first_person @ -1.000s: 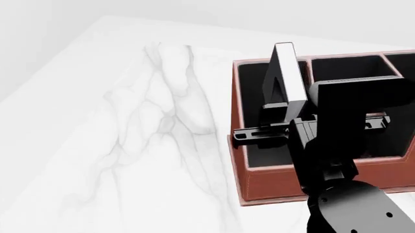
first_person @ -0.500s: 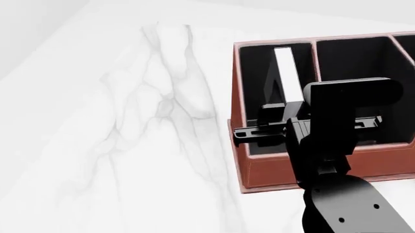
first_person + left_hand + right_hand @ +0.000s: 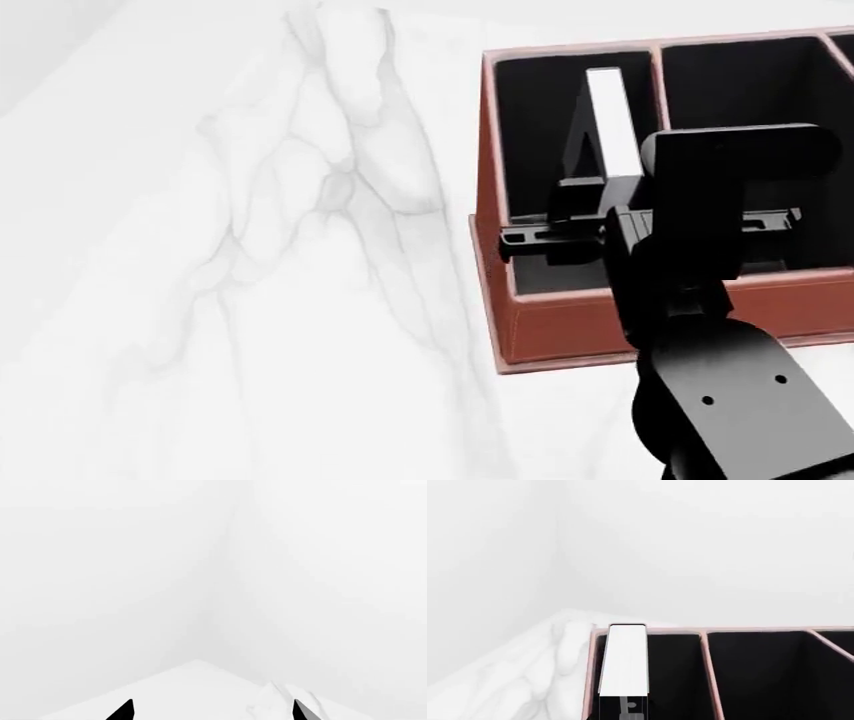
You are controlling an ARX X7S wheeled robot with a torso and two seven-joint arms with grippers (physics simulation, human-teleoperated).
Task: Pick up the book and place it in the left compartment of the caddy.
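The reddish-brown caddy stands on the white marble table at the right of the head view. My right gripper is shut on the book, a thin black book with its white page edge showing. The book stands on end, tilted, inside the left compartment, its top below the far rim. In the right wrist view the book's white edge rises from my right gripper within the left compartment. My left gripper is open and empty, over the bare table; it does not show in the head view.
The white marble table stretches to the left of the caddy. A thin divider separates the left compartment from the slot to its right. My right arm covers the caddy's near right part.
My right gripper has lowered the book: its top stood above the caddy's far rim and now lies inside the left compartment. The head view has shifted too.
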